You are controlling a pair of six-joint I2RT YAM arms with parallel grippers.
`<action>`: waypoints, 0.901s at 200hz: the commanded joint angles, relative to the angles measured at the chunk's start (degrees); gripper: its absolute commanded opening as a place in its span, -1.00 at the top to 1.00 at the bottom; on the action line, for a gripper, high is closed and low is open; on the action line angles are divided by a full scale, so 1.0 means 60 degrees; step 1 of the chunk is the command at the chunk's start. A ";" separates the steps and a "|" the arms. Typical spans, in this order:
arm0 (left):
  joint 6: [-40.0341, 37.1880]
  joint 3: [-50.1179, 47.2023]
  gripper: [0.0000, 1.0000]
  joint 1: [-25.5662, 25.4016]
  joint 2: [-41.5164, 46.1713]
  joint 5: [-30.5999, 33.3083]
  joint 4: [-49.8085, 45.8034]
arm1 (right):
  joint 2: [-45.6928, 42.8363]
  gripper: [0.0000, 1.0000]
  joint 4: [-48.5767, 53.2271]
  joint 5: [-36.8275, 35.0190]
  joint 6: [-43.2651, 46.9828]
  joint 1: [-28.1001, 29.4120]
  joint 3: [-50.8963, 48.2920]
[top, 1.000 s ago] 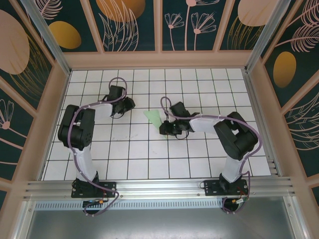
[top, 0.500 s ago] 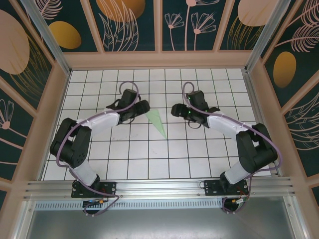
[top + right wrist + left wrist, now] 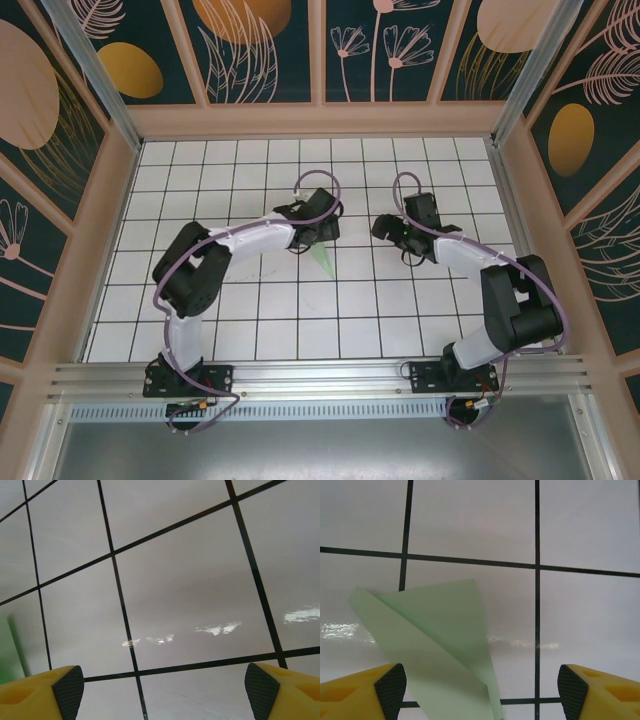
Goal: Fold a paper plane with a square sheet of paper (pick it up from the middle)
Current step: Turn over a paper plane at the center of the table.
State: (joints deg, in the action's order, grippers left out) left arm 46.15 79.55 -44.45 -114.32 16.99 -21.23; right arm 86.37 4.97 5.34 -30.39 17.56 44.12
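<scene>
- The paper plane [image 3: 445, 645] lies flat on the white gridded table [image 3: 580, 530], between the wide-spread fingers of the left claw [image 3: 480, 692], ungripped.
- The right claw [image 3: 164, 692] gapes wide, holding nothing; a green sliver shows beside one fingertip.
- The plane is thin, matte mint-green paper, a folded pointed wedge; the tiles are glossy.

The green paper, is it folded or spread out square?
Folded: the green paper is a narrow pointed wedge, with one layer overlapping another along a diagonal edge.
</scene>
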 commanded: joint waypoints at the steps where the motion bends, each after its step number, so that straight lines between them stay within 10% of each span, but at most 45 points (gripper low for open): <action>1: -0.0218 0.0656 -0.59 -0.0259 -0.0545 0.1104 -0.1749 | -0.0219 -0.73 -0.0163 -0.0202 0.0129 -0.0124 -0.0174; 136: 0.0341 0.0571 0.30 -0.0303 -0.0298 0.1184 -0.1977 | 0.0200 -0.72 -0.0129 0.0142 0.0026 -0.0175 -0.0073; 180: 0.0489 0.0452 0.91 -0.0311 -0.0161 0.1312 -0.1907 | 0.0138 -0.73 -0.0208 0.0266 0.0012 -0.0175 -0.0119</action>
State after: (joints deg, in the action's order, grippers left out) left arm 48.21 82.67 -46.41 -117.40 23.14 -31.59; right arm 87.07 4.93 6.07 -30.39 16.91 43.70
